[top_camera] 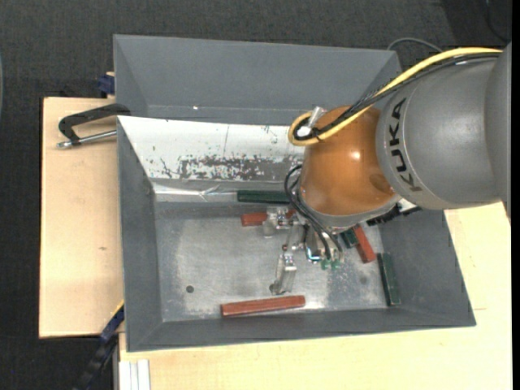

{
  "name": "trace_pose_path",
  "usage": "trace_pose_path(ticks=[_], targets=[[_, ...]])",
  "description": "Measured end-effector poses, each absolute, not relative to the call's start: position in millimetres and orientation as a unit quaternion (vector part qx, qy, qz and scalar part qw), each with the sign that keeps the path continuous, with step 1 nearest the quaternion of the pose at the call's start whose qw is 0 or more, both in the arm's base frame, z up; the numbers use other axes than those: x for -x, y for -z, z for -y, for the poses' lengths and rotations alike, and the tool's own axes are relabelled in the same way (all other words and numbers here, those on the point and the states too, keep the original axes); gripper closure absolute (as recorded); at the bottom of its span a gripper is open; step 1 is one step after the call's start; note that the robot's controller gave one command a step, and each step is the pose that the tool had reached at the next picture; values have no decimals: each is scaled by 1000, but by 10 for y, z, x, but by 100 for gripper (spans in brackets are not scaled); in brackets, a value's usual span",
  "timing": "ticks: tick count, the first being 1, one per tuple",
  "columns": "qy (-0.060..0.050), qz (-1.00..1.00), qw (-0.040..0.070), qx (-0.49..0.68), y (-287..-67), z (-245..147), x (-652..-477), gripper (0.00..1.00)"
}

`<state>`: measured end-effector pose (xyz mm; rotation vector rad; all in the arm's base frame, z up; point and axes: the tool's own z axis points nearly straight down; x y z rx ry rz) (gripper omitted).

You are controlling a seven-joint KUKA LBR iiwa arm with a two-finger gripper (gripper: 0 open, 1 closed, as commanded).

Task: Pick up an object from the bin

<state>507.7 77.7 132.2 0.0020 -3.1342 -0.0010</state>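
The hand [286, 279], whose grip cannot be told, should be centred over the near red-brown bar [262, 305] before descent

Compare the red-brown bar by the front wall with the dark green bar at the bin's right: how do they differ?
The red-brown bar lies along the front wall; the dark green bar runs front to back. The red-brown bar looks longer than the dark green bar. Their colours differ, warm red-brown against dark green. Both are slim, straight and flat on the bin floor.
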Motion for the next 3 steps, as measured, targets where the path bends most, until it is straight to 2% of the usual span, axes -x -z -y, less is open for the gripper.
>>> trace_pose_path(ticks=[1,2,3], targets=[[1,1000,-1,0,-1364,-773,-5098,0],[2,995,-6,99,-877,-331,-5713,0],[1,972,-1,233,-998,-399,-5904,0]])
